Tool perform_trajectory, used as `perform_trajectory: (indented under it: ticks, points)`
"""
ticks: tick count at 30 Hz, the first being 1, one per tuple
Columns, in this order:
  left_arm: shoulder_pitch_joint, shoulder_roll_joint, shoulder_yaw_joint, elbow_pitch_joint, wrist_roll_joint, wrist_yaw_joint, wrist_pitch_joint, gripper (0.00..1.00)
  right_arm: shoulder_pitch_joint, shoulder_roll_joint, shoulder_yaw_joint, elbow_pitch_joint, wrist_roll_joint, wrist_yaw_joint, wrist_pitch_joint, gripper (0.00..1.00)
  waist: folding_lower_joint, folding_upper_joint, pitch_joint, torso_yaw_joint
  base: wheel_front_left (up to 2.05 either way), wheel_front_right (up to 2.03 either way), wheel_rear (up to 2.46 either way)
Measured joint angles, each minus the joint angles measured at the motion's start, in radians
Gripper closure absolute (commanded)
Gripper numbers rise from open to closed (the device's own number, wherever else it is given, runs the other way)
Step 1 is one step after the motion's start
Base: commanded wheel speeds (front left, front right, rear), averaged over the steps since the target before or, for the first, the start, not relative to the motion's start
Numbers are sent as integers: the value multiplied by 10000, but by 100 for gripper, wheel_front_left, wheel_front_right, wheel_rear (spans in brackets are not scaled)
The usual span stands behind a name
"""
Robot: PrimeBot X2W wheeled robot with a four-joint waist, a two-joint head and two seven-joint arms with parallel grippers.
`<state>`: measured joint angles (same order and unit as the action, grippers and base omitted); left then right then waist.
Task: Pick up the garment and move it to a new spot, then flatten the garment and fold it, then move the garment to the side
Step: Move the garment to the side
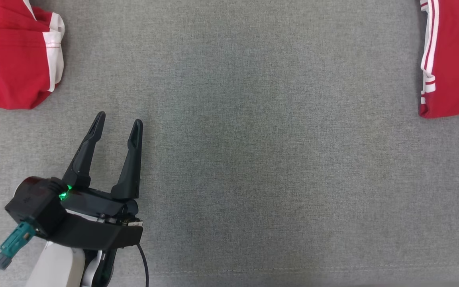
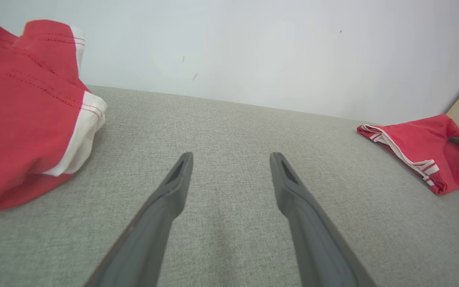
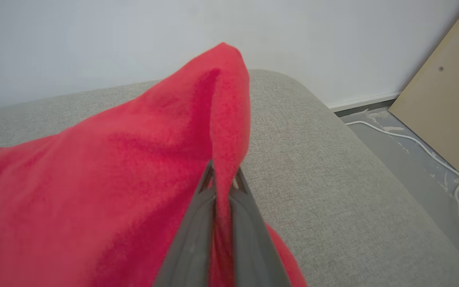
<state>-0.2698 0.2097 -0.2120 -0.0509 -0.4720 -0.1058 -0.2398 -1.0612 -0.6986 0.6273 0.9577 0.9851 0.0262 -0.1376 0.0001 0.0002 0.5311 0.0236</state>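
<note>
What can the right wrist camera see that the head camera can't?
Right wrist view's extras: the right gripper shut on a pinch of the red garment, a white cable on the floor and a tan board by the wall. Head view's extras: the left gripper, open and holding nothing, and a second red garment with white trim at the upper left. Both share the red garment at the right and the grey fabric surface.

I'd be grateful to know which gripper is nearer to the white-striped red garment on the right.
Right. The right gripper is shut on the white-striped red garment; the left gripper hangs open over the grey fabric surface, well apart from it.
</note>
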Motion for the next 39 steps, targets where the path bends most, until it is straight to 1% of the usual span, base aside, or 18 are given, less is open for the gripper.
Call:
perform_trajectory:
  ticks: [1, 7, 11, 13, 14, 20, 21, 22, 27, 32, 39]
  points:
    - [0, 0, 4, 27, 0, 0, 0, 0, -3, 33, 12, 59, -4, -23, -25, 0, -1, 0, -25, 12, 0, 0, 0]
    - [0, -69, 10, 205, 0, -2, -42, 0, -140, 274, 128, 533, -336, -476, -326, 0, -1, 0, -252, 28, 0, 0, 0]
    - [-1, -138, 8, 408, -2, -4, -44, 0, -141, 270, 303, 830, -591, -627, -554, 0, -1, -1, -491, 4, 0, 0, 0]
    - [-1, -169, 8, 506, -2, -6, -52, 0, -141, 274, 366, 869, -640, -617, -654, 0, -2, -1, -635, -15, 0, 0, 0]
    - [-1, -184, 8, 560, -2, -6, -82, 0, -141, 290, 387, 865, -675, -600, -694, 0, -2, -2, -713, -25, 0, 0, 0]
    - [11, -253, 58, 955, -6, -12, -96, 0, -131, 591, 719, 669, -1058, -127, -934, 0, -2, -2, -1275, -104, 0, 0, 0]
    - [11, -253, 58, 955, -6, -12, -96, 0, -131, 591, 719, 669, -1058, -127, -934, 0, -2, -2, -1275, -104, 0, 0, 0]
    - [23, -255, 81, 1012, -8, -12, -96, 0, -118, 652, 759, 585, -1093, -52, -963, 0, -2, -2, -1386, -121, 0, 0, 0]
    - [136, -272, 268, 1337, -21, -10, -98, 0, 338, 1141, 957, -40, -1214, 270, -1108, 0, -3, -3, -1984, -221, 0, 0, 0]
    - [442, -391, 412, 1632, -52, 12, -100, 0, 1279, 1536, 1087, -639, -1331, 328, -1116, 0, -3, -2, -2656, -335, 0, 0, 0]
    - [1085, -477, 483, 1808, -65, 90, -100, 0, 2556, 1670, 909, -1839, -1411, 351, -1116, 0, -4, -3, -3637, -495, 0, 0, 0]
